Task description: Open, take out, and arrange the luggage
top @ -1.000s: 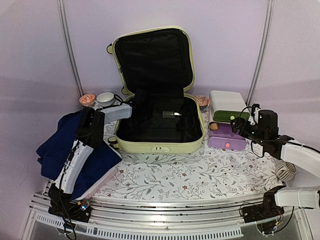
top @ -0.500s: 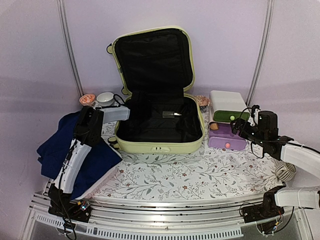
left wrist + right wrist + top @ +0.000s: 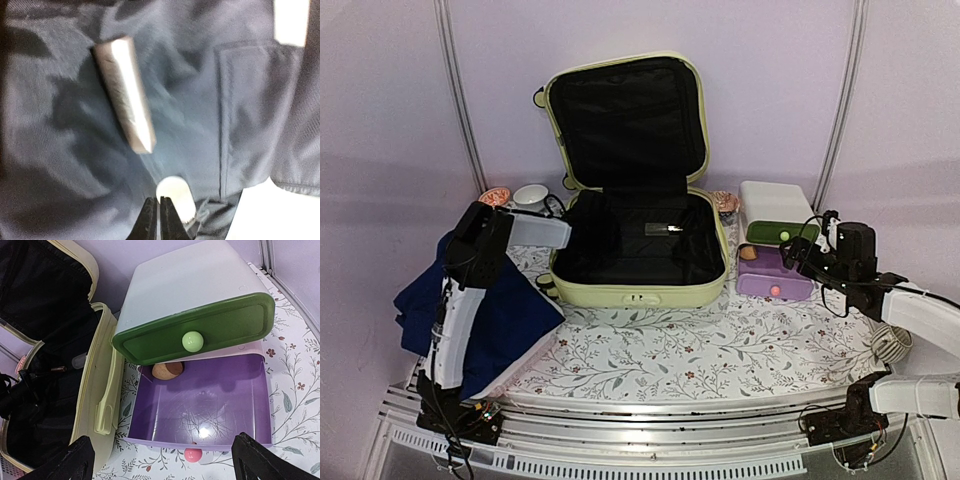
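The luggage — pale yellow-green shell, black lining — lies open at the far middle of the table, lid upright; its inner tag is too small to read. The left gripper is pinched closed over the luggage's black lining; the right gripper gapes wide.

Left hand has closed from partly open: its tips now meet, just above the luggage's black lining; can't tell if any fabric is pinched. Left arm has swung back to the left, but its white end is still at the left side of the luggage. The arm's black joint now sits over the cloth's far edge, closer to the pink dish.
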Controlling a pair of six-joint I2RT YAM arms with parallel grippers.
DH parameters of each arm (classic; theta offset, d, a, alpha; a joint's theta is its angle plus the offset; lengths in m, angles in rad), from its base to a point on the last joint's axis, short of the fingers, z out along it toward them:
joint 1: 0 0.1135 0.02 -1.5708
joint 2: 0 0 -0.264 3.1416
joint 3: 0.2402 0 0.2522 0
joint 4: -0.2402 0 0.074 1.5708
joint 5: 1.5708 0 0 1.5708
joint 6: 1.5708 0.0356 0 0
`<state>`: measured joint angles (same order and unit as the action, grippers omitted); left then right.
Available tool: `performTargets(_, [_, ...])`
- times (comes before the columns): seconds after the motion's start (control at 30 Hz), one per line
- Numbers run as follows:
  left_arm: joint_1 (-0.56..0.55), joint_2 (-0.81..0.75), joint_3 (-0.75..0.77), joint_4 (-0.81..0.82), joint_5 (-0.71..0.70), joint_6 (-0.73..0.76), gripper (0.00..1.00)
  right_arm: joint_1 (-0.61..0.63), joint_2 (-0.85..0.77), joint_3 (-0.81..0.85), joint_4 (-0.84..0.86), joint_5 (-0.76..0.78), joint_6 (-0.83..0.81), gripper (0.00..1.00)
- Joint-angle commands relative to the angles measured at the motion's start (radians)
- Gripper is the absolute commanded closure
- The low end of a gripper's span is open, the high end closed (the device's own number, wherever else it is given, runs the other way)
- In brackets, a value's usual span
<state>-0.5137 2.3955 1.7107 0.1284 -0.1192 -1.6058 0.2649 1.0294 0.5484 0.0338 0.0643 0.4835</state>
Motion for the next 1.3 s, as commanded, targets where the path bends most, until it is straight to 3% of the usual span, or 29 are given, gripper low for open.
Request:
performTargets(0.0, [-0.027,-0.132,-0.045,-0.039,-0.057,0.092,0.91,-0.005,-0.034,-0.015,0.008,-0.014,0.011,0.02])
performTargets(0.07, [-0.023,-0.164,-0.053,-0.124,-0.114,0.114,0.79,-0.005,-0.043,-0.018,0.003,-0.013,0.011,0.02])
performTargets(0.13, [-0.011,-0.182,-0.044,-0.18,-0.155,0.158,0.75,-0.006,-0.051,-0.026,0.006,-0.016,0.015,0.02])
performTargets(0.23, [-0.008,-0.17,0.053,-0.251,-0.183,0.375,0.71,-0.005,-0.058,-0.035,0.01,-0.025,0.018,0.02])
performTargets(0.33, [-0.033,-0.149,0.145,-0.305,-0.249,0.717,0.7,-0.005,-0.065,-0.034,0.003,-0.027,0.014,0.02])
performTargets(0.43, [-0.045,-0.15,0.165,-0.277,-0.237,1.123,0.61,-0.006,-0.078,-0.036,-0.002,-0.025,0.006,0.02])
performTargets(0.5, [-0.045,-0.151,0.172,-0.284,-0.163,1.396,0.5,-0.005,-0.085,-0.038,-0.002,-0.03,0.003,0.02])
performTargets(0.6, [-0.045,-0.141,0.199,-0.394,-0.027,1.76,0.2,-0.005,-0.088,-0.036,-0.001,-0.047,0.0,0.02])
performTargets(0.63, [-0.046,-0.129,0.208,-0.431,-0.017,1.904,0.18,-0.006,-0.088,-0.035,0.001,-0.056,0.0,0.02])
performTargets(0.73, [-0.039,-0.068,0.268,-0.505,-0.079,2.128,0.17,-0.005,-0.085,-0.028,-0.002,-0.071,-0.003,0.02])
performTargets(0.9, [0.028,0.028,0.381,-0.548,-0.056,2.289,0.17,-0.004,-0.094,-0.002,-0.042,-0.092,-0.003,0.02])
performTargets(1.0, [0.051,0.08,0.46,-0.655,0.083,2.442,0.31,-0.005,-0.111,-0.001,-0.064,-0.093,-0.005,0.02])
performTargets(1.17, [0.055,0.193,0.579,-0.681,-0.116,2.586,0.33,-0.006,-0.142,0.001,-0.088,-0.109,-0.002,0.02])
performTargets(1.27, [0.068,0.227,0.62,-0.674,-0.117,2.622,0.32,-0.005,-0.153,0.01,-0.103,-0.115,0.002,0.03])
